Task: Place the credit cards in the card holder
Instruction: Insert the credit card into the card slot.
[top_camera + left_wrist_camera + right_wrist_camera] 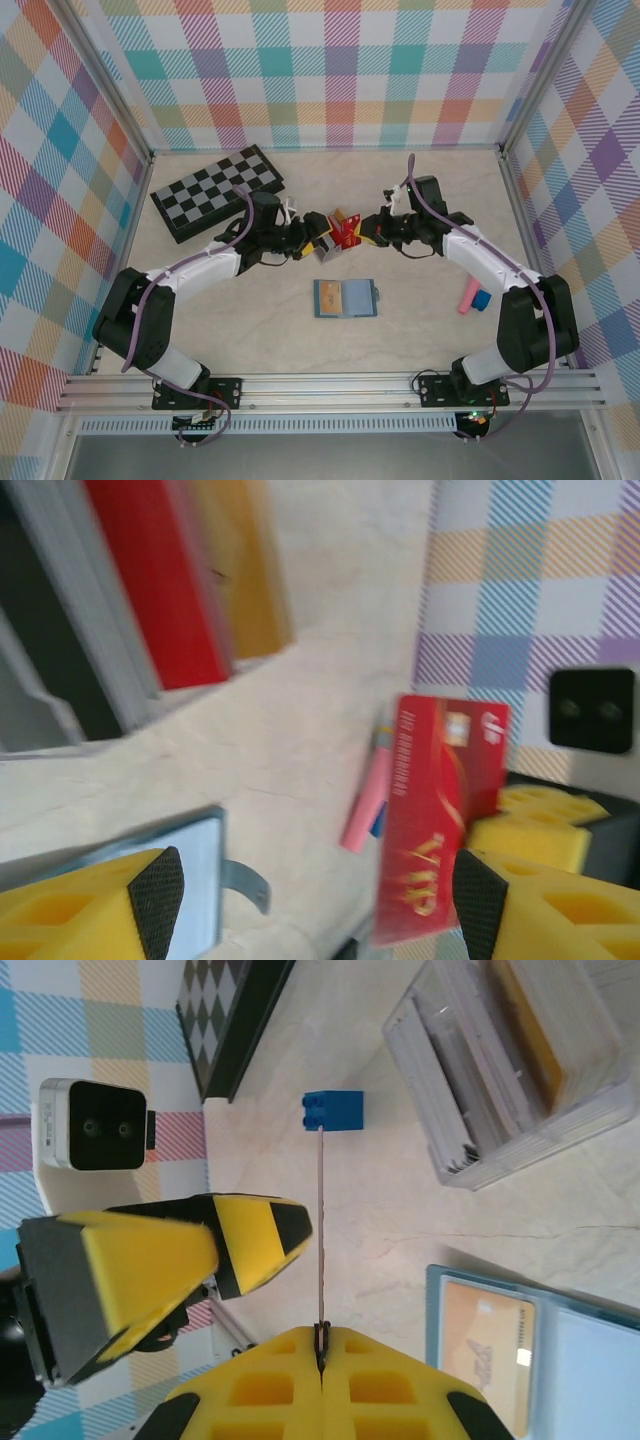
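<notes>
Partly done. Have black, red and tan plastic cards (165, 590) standing in the light-grey slotted card holder (440, 1130). Clamping a red rectangular VIP card (445, 810) in the right gripper (322, 1335), near the holder; left gripper (318, 905) spread apart, empty. Yet to slot: that, perhaps others.

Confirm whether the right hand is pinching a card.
Yes, the right hand has its yellow fingers shut together on the bottom edge of the red card.

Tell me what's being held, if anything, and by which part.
The fingers of the right gripper pinch the red card by one edge, the rest sticking out free. The left gripper is open, holding nothing.
</notes>
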Controlling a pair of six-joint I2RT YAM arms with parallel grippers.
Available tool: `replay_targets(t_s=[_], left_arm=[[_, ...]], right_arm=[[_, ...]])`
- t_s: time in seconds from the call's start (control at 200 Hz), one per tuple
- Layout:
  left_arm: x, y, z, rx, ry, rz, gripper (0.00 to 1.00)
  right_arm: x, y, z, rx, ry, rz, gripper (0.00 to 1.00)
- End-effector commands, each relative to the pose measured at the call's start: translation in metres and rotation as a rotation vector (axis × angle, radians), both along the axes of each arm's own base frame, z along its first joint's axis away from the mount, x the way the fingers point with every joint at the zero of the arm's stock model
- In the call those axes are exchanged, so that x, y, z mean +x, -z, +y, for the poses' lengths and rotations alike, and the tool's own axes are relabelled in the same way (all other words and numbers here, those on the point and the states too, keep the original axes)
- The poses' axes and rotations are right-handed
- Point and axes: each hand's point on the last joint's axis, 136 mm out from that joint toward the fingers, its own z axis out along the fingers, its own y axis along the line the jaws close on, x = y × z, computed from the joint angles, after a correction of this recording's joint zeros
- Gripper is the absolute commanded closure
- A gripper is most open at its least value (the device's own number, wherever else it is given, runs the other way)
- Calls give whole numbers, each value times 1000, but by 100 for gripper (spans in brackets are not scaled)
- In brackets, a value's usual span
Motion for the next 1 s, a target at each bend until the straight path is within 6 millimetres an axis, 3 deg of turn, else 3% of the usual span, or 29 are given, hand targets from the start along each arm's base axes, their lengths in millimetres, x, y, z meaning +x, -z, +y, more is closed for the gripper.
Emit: replay_targets(t_s=[0.0,0.38,0.48,0.57,0.7,0.85,0.995], left_arm=[[-10,-22,-23,-126,98,-34,30],[-9,-25,-37,-227,131,-12,55],[-9,-28,-36,-230,123,-13,68],[-8,-29,-34,-231,101,-3,87],[-9,-23,-30,-224,63,61,99],[-13,-2,-23,-205,-8,234,100],[-19,11,-18,-188,-37,300,100]], right_arm=[[-5,-21,6,95,-29,-19,96],[-10,-25,11,157,-48,-2,95],[-9,-17,8,131,-31,19,94],[-9,-9,5,109,-18,52,92],[-9,-3,2,93,0,85,85],[-11,4,-7,37,34,93,73],[-17,21,-20,-69,72,104,68]])
